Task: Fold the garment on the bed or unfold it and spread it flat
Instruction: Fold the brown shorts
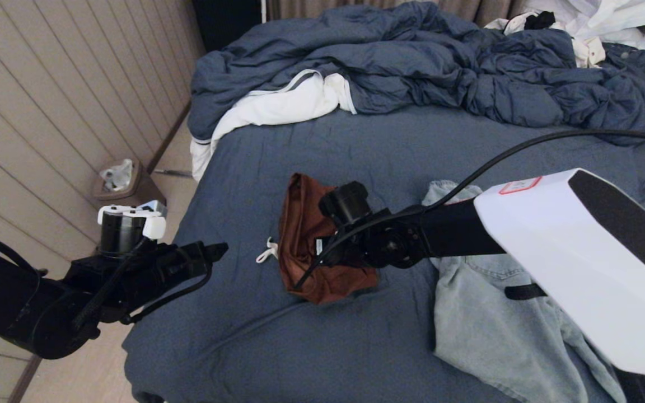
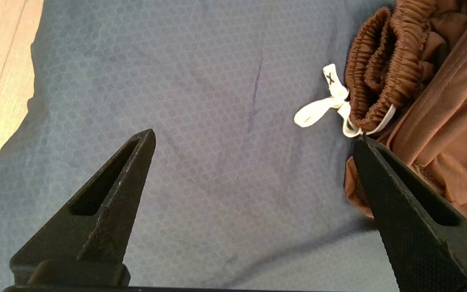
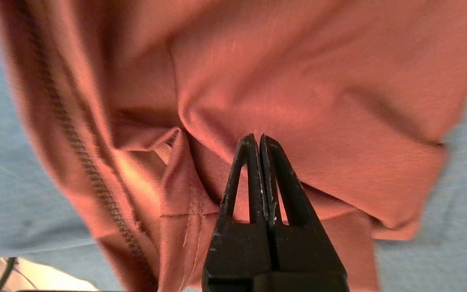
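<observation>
Bed (image 1: 412,145), slate-blue sheet, under both hands; brown shorts (image 1: 305,240) bunched directly beneath right hand (image 3: 258,140), fingers pressed together, nothing visibly gripped; left hand (image 2: 253,140), spread wide and empty, beside their waistband.

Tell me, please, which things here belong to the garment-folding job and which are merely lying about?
Job:
- brown shorts, bunched on the bed
- right tool, shut, over the shorts
- left tool, open above the sheet beside the shorts' waistband

Lying about:
- light denim garment
- blue duvet
- white clothes
- waste bin on the floor
</observation>
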